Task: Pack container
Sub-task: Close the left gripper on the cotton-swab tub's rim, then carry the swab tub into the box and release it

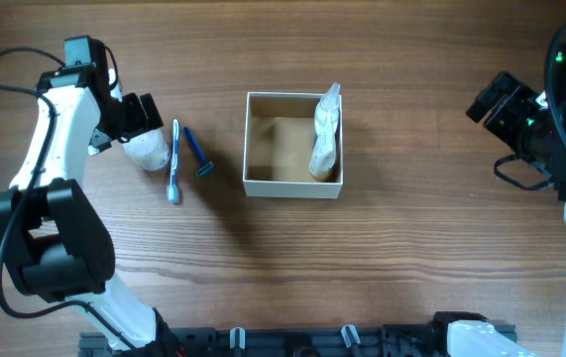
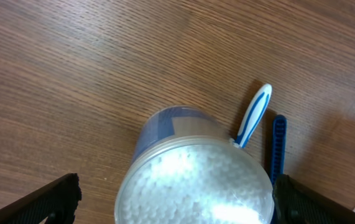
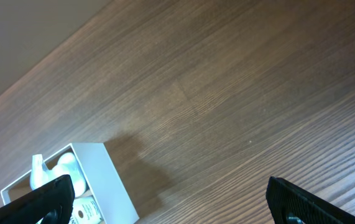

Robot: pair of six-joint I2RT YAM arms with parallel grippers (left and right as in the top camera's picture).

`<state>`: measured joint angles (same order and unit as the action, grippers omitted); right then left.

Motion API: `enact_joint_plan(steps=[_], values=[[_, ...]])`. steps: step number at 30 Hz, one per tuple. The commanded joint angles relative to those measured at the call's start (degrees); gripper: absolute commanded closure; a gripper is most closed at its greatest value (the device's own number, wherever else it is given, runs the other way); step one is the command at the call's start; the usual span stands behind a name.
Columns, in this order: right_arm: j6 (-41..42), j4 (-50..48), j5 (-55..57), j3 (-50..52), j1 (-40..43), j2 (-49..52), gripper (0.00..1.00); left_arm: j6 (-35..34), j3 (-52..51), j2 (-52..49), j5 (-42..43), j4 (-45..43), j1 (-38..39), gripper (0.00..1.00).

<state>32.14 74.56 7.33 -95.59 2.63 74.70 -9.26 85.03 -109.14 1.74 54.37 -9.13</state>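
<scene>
The container [image 1: 292, 186], a square white box with a tan inside, sits mid-table. A white tube [image 1: 325, 134] stands against its right wall. My left gripper [image 1: 146, 129] is open and straddles a round jar of cotton swabs [image 1: 150, 151] left of the box. In the left wrist view the jar [image 2: 165, 134] lies between the open fingers [image 2: 174, 200]; there is a gap at the left finger. A blue-and-white toothbrush [image 1: 174, 161] and a blue razor [image 1: 198, 152] lie just right of the jar. My right gripper [image 1: 506, 104] is open and empty, far right of the box.
The toothbrush [image 2: 253, 115] and razor [image 2: 278, 149] lie close to the jar's right side. In the right wrist view the open fingers [image 3: 171, 200] hang over bare wood, with the container's corner [image 3: 112, 183] at lower left.
</scene>
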Motion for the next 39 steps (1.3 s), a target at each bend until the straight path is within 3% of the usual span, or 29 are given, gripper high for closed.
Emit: enact_joint_plan(steps=[1,31,39], values=[[0.9,-0.2,0.3,-0.4,0.2,0.6,0.0,3.1,0.9,-1.1,2.6,0.0,0.0,0.0],[0.9,-0.2,0.3,-0.4,0.2,1.0,0.0,3.1,0.7,-4.7,2.5,2.6,0.0,0.01],[0.9,-0.2,0.3,-0.4,0.2,1.0,0.0,3.1,0.9,-3.7,2.5,2.8,0.0,0.11]])
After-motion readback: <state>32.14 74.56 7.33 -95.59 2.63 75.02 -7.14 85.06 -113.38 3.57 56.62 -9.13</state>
